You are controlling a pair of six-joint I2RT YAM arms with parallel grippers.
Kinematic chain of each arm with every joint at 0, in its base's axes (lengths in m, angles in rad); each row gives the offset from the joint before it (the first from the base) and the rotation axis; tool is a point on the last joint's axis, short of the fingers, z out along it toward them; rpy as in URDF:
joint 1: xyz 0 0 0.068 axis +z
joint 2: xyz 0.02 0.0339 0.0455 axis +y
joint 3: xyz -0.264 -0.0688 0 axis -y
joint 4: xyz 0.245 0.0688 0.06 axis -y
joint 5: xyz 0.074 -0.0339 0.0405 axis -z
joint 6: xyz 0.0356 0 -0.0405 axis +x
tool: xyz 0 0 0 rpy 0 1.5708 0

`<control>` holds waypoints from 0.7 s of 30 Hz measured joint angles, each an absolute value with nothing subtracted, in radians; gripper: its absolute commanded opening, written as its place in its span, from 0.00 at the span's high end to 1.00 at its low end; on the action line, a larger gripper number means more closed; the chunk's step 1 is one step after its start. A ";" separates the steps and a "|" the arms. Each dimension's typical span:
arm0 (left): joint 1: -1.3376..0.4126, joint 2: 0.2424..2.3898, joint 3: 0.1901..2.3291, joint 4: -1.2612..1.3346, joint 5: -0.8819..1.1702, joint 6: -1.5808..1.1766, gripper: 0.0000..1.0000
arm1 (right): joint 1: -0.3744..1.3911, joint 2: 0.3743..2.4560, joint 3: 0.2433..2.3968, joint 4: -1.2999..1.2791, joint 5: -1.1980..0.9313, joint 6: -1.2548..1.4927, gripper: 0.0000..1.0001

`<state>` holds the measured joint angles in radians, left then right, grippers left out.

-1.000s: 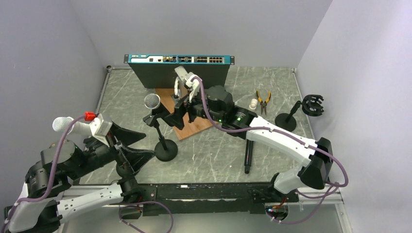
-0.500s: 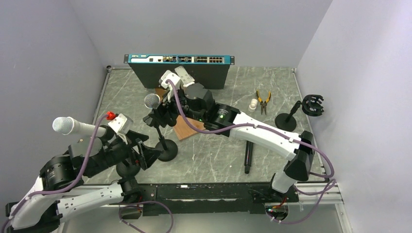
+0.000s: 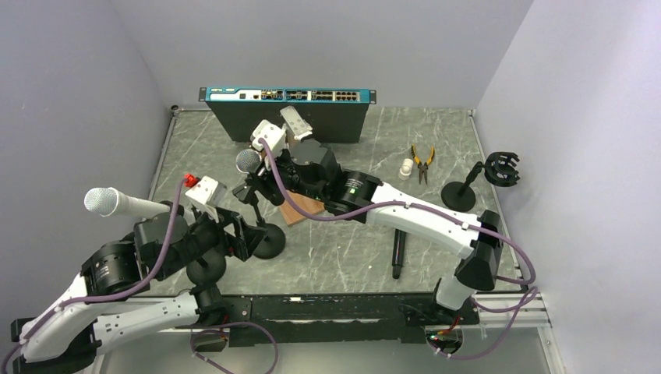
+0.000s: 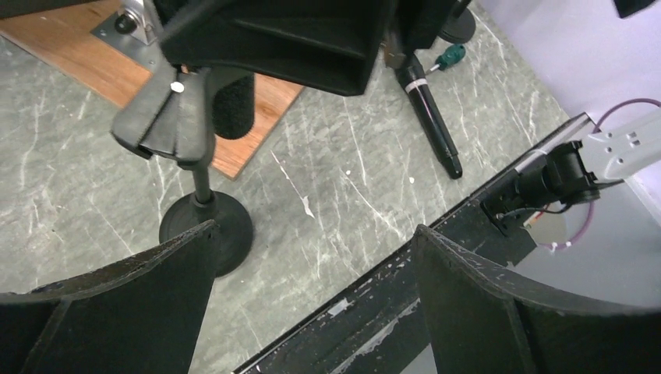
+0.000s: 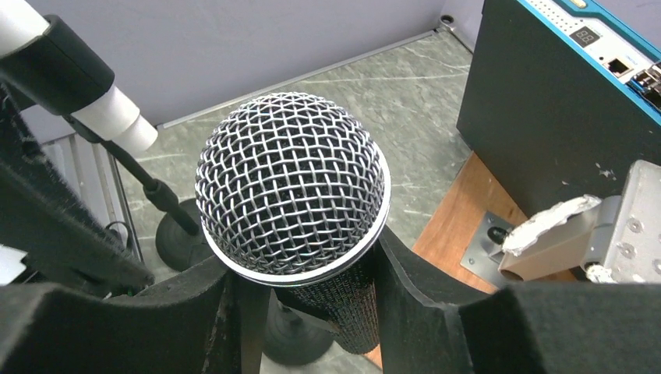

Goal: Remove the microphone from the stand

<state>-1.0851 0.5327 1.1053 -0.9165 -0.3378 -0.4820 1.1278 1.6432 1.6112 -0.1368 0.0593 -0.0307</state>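
Observation:
The microphone, with a silver mesh head and a dark body, sits tilted in the clip of a black stand. My right gripper is shut on the body just under the head. In the right wrist view the mesh head fills the middle, and the right gripper has a padded finger against each side of the body. My left gripper hangs open beside the round stand base. Nothing lies between the fingers of the left gripper. The clip shows above the base.
A second microphone with a white body stands on its own stand at the left. A black microphone lies on the table. Pliers, an empty shock-mount stand, a network switch and a wooden board are nearby.
My right gripper moved left to the microphone and closed around its body. My left arm swung right, bringing its open gripper next to the stand base.

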 measured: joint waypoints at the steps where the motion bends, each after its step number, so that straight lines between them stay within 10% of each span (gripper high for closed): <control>1: -1.085 0.539 1.105 -0.913 -0.348 -0.479 0.07 | 1.127 1.635 1.607 -0.144 0.059 -0.033 1.00; 21: -0.868 0.685 1.013 -0.626 -0.262 -0.281 0.17 | 1.046 1.469 1.491 -0.260 -0.054 -0.033 1.00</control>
<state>-0.8684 0.6849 1.0134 -0.6262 -0.2615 -0.2810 1.0458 1.4689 1.4910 -0.2600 -0.0540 -0.0330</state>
